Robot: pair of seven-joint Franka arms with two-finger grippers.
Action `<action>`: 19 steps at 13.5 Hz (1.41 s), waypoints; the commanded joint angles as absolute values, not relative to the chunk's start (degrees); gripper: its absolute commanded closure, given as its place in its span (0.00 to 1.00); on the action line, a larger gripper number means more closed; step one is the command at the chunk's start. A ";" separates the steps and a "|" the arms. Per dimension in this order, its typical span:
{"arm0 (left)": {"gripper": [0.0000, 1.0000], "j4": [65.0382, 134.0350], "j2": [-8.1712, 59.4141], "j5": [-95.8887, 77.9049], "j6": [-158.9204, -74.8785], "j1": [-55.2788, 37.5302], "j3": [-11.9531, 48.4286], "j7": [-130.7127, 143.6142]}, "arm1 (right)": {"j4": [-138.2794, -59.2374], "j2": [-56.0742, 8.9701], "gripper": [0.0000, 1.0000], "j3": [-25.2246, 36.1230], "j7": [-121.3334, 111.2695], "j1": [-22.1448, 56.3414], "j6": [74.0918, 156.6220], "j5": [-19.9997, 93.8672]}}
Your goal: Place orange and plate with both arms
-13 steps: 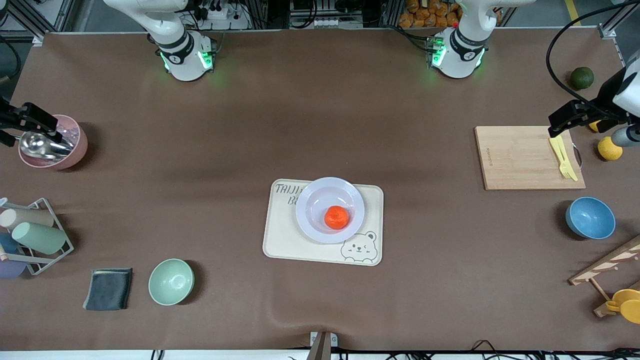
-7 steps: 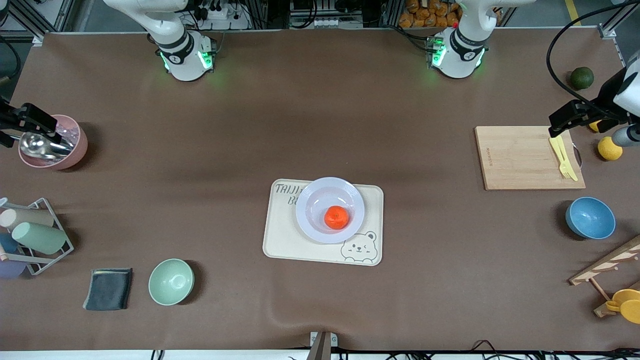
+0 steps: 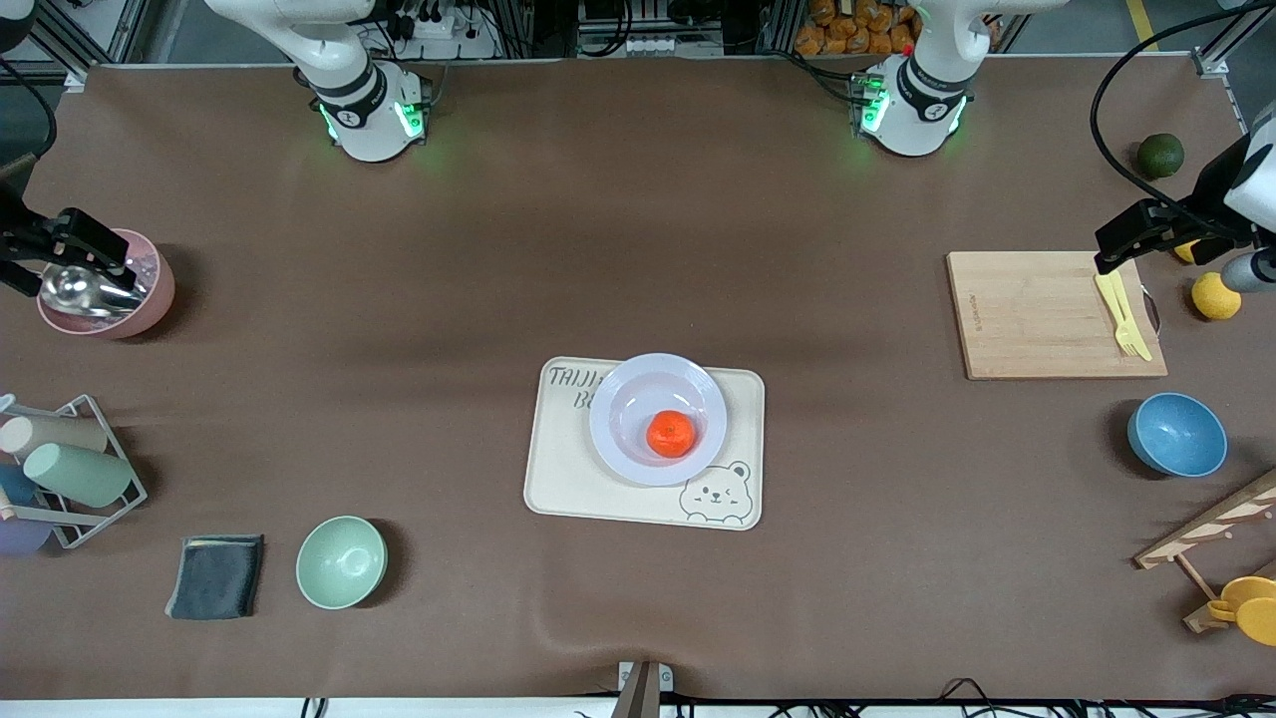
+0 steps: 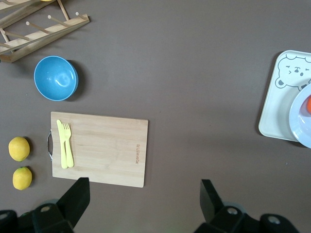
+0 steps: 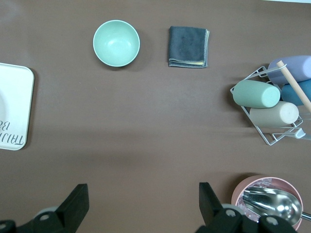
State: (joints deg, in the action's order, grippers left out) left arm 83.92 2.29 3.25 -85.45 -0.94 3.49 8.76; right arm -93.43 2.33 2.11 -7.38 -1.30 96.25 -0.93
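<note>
Resting in the plate (image 3: pixel 623 399) on the tray (image 3: pixel 558 479), the orange (image 3: pixel 671 434).

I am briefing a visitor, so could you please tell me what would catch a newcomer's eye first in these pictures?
The bright orange stands out first, lying in the sunken centre of the pale plate, which sits on the cream bear tray mid-table. Both arms wait wide apart with jaws open: the left gripper over the cutting board, the right gripper over the pink cup.

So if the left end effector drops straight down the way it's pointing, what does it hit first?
Probably bare table. The left end effector is open, pointing down just off the edge of the cutting board; depth is unclear, so it might clip that edge.
</note>
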 commanded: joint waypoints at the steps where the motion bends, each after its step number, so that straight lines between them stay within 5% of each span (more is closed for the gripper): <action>1: 0.00 84.20 1.06 2.29 -84.56 -0.61 3.51 7.21 | -93.43 2.29 0.00 2.29 -6.50 -1.23 96.50 -1.50; 19: 0.00 83.94 -0.62 -1.06 -82.44 0.70 3.51 5.71 | -92.02 1.06 0.00 2.29 -7.03 -1.41 96.15 -1.76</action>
State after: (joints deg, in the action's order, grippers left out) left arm 84.10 -0.47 0.22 -82.89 0.31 3.46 6.87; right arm -93.31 2.03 2.25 -7.37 -1.30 96.43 -0.93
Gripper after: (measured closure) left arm 0.000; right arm 0.000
